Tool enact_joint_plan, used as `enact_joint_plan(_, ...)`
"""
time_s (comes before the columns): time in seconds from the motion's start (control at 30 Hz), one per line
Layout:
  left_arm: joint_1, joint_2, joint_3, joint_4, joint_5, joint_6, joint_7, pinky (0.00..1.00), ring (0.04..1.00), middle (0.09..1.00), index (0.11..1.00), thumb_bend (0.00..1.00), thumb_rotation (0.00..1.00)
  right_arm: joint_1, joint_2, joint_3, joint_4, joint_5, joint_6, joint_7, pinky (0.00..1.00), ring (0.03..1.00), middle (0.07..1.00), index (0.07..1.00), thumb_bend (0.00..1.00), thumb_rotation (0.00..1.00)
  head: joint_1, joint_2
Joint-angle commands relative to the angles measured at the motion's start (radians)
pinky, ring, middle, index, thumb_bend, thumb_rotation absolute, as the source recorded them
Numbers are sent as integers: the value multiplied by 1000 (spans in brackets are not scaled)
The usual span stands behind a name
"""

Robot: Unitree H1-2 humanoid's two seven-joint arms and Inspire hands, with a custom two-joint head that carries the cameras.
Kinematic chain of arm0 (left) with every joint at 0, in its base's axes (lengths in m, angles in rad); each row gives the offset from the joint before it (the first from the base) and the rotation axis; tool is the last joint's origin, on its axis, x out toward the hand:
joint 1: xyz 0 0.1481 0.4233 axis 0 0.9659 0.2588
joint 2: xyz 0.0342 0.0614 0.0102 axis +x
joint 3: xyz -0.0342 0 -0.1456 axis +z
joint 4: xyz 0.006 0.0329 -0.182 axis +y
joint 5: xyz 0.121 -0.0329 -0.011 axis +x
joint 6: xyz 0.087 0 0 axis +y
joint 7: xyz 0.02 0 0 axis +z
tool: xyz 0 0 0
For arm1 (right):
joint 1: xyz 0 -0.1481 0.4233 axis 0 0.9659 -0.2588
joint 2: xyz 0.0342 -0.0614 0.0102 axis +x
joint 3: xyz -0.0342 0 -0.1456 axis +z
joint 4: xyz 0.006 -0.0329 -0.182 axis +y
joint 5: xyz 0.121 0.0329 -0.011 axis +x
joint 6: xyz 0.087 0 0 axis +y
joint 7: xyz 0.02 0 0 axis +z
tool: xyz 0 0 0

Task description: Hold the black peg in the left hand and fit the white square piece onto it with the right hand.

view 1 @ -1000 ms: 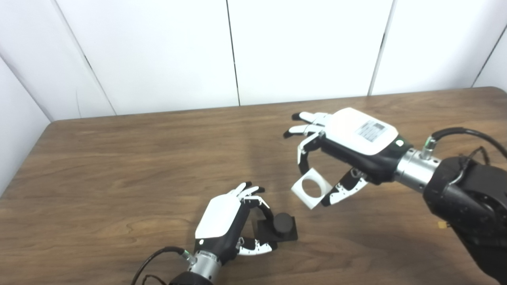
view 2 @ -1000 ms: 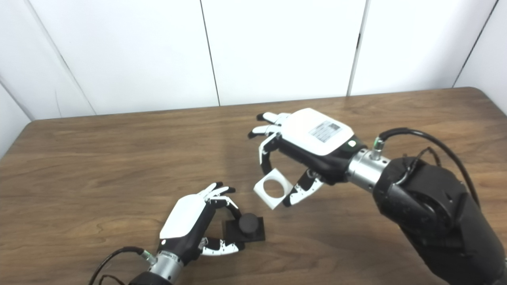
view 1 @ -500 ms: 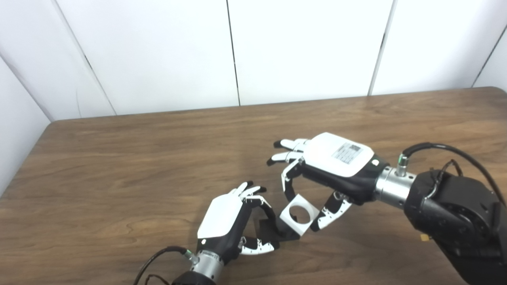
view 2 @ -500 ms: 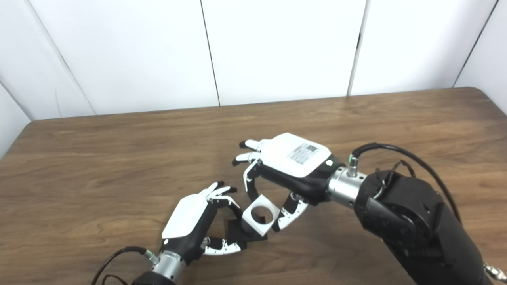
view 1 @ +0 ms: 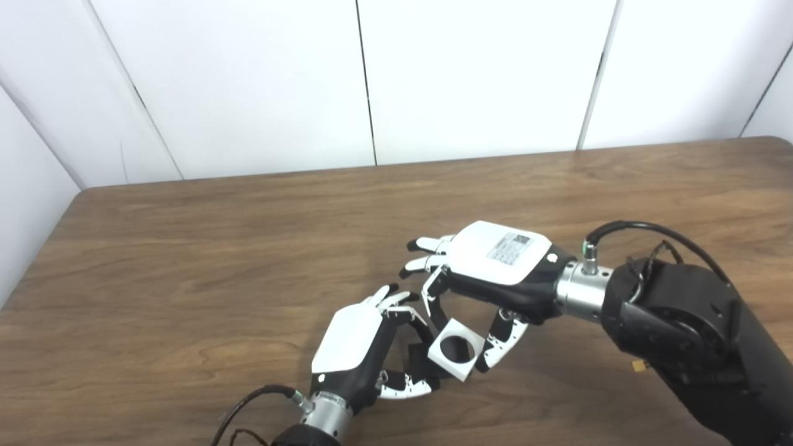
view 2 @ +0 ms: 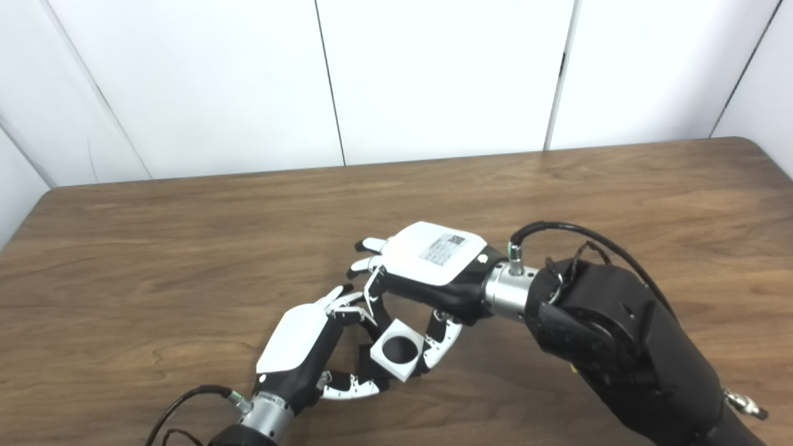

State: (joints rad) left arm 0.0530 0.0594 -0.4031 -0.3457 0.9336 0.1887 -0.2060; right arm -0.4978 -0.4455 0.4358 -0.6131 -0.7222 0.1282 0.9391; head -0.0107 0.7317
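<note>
White square piece (view 1: 455, 357), pinched by the right hand (view 1: 489, 275), sits over the black peg (view 1: 419, 359) the left hand (view 1: 365, 347) grips (mating step); next, press straight down.

The tabletop (view 1: 186, 260) in front of me is dark brown wood grain with a rounded far-left corner, running back to white wall panels (view 1: 471, 74). The black peg (view 1: 419, 359) has its square base down near the front edge. A small yellowish speck (view 1: 638, 366) lies beside my right arm.
</note>
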Motion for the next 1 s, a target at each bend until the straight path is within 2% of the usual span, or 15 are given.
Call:
enact_joint_plan(0.0, -16, -8, -7, 0, 8, -5, 9, 919, 959, 871, 482, 508, 70, -48, 13, -11, 5, -8, -28, -24, 911, 986, 898, 491, 525, 143, 0, 1)
enact_joint_plan(0.5, -18, -12, -19, -3, 31, -4, 15, 917, 952, 866, 481, 508, 71, -65, 45, -47, 17, -5, -42, -34, 923, 989, 897, 491, 525, 146, -2, 13)
enact_joint_plan(0.73, -14, -14, -17, -15, 21, 6, 1, 924, 957, 871, 482, 508, 72, -71, 42, -62, 16, 3, -36, -28, 916, 986, 898, 491, 525, 147, 4, 17)
enact_joint_plan(0.97, -16, -10, -10, -11, 10, -3, 15, 907, 957, 868, 482, 508, 71, -64, 28, -64, 20, 10, -49, -22, 902, 980, 897, 490, 525, 147, 0, 19)
